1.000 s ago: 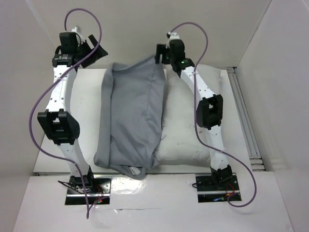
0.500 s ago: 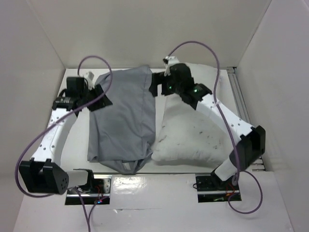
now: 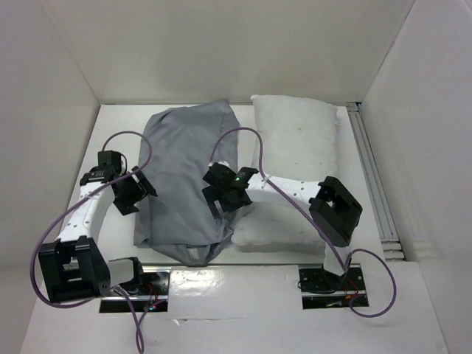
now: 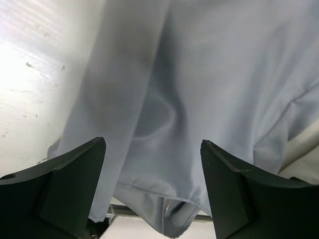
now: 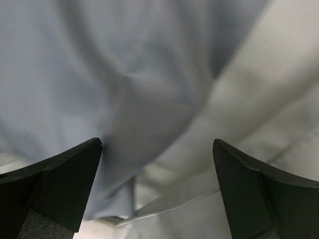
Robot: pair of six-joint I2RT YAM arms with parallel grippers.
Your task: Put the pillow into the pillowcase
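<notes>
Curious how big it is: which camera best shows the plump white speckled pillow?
The top external view: the plump white speckled pillow lies almost whole beside the limp grey pillowcase, only the right arm crossing it. The left wrist view catches a pale sliver; the right wrist view, a blurred white patch.

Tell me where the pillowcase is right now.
In the top view the pillowcase lies left of centre on the table, touching the pillow on its right, between the left gripper and the right gripper.

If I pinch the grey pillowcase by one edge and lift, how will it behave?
Likely floppy: the pillowcase lies limp and creased, so it should sag from the pinch. Probably light, since the cloth looks thin and folds on itself.
</notes>
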